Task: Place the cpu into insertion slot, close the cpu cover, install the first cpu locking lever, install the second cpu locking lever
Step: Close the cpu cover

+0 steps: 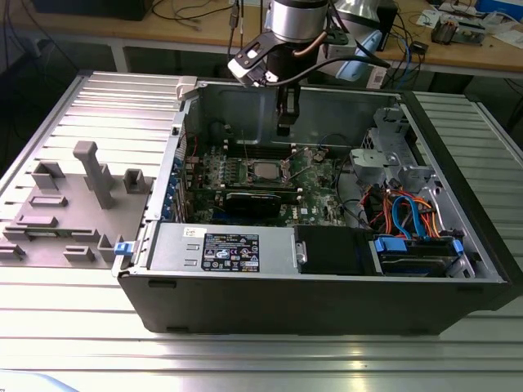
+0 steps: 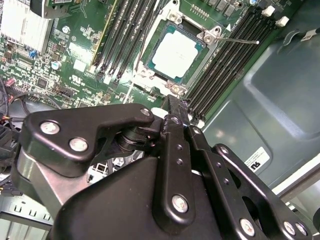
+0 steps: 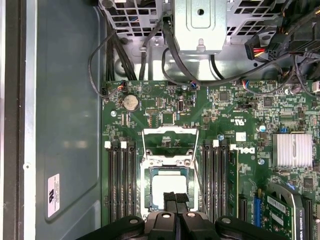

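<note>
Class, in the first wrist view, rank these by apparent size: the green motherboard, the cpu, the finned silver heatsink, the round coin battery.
1. green motherboard
2. cpu and finned silver heatsink: look about alike, not ranked
3. round coin battery

An open computer case [image 1: 327, 302] holds a green motherboard [image 3: 150, 107], beside grey fixtures [image 1: 94, 171] on the table [image 1: 245, 359].

A: Bright enough all round?
B: Evenly lit from overhead in the exterior view — pale sheen across the ribbed metal table [image 1: 73, 327], dimmer down inside the computer case [image 1: 327, 306].
A: Any glare?
B: Washed nearly white on the cpu [image 2: 177, 52] in the second wrist view, likewise on the finned heat sink [image 3: 292, 150] in the first wrist view. Soft highlights along the edges of the black gripper [image 2: 176, 106] — murky shadow just beneath it.
</note>
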Motion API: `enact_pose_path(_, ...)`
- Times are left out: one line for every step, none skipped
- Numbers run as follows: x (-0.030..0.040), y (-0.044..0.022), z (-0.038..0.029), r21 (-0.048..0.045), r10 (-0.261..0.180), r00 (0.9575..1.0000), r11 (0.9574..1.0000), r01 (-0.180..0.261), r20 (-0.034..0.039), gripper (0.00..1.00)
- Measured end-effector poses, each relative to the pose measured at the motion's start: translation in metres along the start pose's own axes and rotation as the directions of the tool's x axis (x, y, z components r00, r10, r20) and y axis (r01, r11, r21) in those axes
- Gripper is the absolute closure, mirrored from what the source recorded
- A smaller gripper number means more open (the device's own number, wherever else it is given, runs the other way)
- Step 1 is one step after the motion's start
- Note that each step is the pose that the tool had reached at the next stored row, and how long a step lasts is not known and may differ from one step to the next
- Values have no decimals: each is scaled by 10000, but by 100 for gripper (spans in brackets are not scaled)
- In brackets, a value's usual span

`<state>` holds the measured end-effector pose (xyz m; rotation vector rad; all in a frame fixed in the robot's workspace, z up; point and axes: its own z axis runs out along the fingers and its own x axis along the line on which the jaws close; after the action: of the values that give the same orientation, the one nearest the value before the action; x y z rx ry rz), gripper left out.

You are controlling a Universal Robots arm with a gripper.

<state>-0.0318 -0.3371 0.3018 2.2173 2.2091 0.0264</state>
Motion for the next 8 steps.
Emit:
enact_pose_path(0, 0, 0, 0, 0, 10000, 10000, 0, 0, 89)
enact_pose_path(0, 2, 0, 0, 0, 10000, 10000, 0, 0, 89)
enact_pose_path(0, 3, 0, 0, -1, 10000, 10000, 1, -1, 89)
enact_pose_path(0, 4, 0, 0, 0, 10000, 10000, 0, -1, 89)
enact_pose_path(0, 5, 0, -1, 0, 10000, 10000, 0, -1, 89)
enact_pose_path(0, 7, 0, 0, -1, 10000, 10000, 1, -1, 89)
enact_pose_path(0, 11, 1, 0, -2, 10000, 10000, 2, -1, 89)
enact_pose_path(0, 15, 1, -1, -1, 10000, 10000, 1, -1, 89)
